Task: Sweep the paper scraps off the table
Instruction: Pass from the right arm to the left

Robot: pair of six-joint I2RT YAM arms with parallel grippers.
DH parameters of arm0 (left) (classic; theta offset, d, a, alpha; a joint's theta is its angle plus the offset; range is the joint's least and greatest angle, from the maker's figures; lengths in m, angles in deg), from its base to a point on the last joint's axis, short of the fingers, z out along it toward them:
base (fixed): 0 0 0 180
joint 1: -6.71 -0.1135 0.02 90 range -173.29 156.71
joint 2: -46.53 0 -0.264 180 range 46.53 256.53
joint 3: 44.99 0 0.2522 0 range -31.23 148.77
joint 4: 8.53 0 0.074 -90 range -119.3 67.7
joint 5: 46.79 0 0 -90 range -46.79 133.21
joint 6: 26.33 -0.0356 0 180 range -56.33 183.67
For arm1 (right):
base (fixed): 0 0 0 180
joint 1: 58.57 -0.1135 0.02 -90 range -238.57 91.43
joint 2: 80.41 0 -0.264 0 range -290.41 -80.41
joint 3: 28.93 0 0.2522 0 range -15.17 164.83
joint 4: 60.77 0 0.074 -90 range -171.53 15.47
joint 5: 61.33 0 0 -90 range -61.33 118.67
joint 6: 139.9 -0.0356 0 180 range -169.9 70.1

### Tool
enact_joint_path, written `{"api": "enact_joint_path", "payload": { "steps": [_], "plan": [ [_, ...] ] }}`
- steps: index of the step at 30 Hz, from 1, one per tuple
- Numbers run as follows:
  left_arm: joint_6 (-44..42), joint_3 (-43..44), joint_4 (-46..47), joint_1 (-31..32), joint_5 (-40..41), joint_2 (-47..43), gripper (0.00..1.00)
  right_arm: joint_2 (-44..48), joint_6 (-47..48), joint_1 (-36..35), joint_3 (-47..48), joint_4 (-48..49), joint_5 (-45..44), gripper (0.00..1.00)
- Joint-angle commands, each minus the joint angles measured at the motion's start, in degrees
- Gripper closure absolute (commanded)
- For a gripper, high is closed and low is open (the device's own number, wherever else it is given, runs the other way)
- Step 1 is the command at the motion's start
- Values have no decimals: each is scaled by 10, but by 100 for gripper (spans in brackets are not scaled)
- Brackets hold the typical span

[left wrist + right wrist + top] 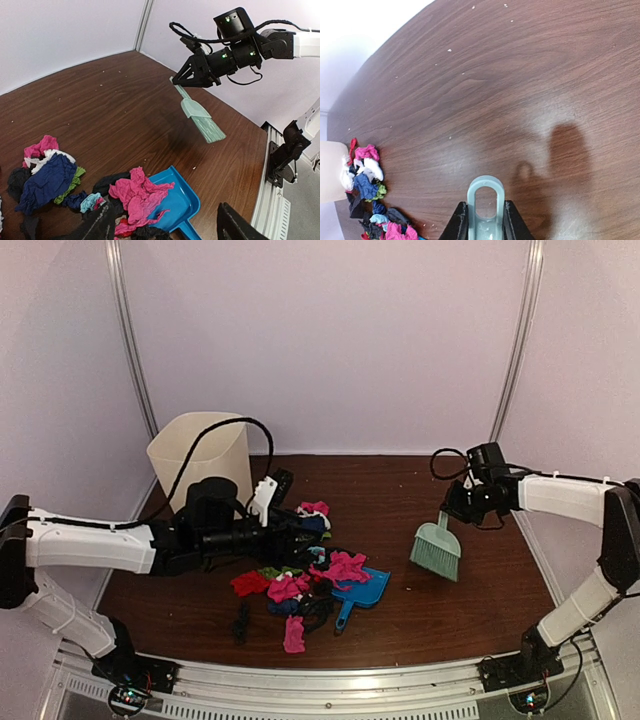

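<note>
Pink, red, dark blue, black, green and white paper scraps lie bunched in a loose heap at the middle of the worktop, toward its near edge. One pink wad sits on the tray of a blue plastic dustpan at the heap's right side, and a single pink strip lies apart, nearest the front rail. Another small cluster of pink, white, blue and green bits lies at the far side of the heap. Tiny pale crumbs dot the bare wood farther back.

Over the heap is the left tool, its two dark fingers spread wide with nothing between them and the dustpan below the gap.

Well to the right of the scraps, the right tool is closed narrow on the looped handle of a pale green hand brush, which slants downward with its bristles toward the wood.

Behind the left arm a cream bin stands upright at the far left of the worktop.
</note>
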Motion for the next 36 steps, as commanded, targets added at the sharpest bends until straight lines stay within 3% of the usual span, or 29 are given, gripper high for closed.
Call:
{"api": "enact_joint_path", "payload": {
  "steps": [1,12,26,33,36],
  "plan": [
    [-19,54,28,13,-18,30,29,65,-24,-18,-32,41,34,100],
    [-6,180,45,19,-54,154,29,206,-84,-84,-89,90,34,100],
    [7,326,13,70,-59,292,30,239,-125,-178,-104,117,-69,100],
    [50,342,12,74,-56,325,39,248,-125,-203,-104,117,-116,100],
    [55,347,11,76,-56,337,53,253,-126,-211,-106,117,-130,100]
  ]
}}
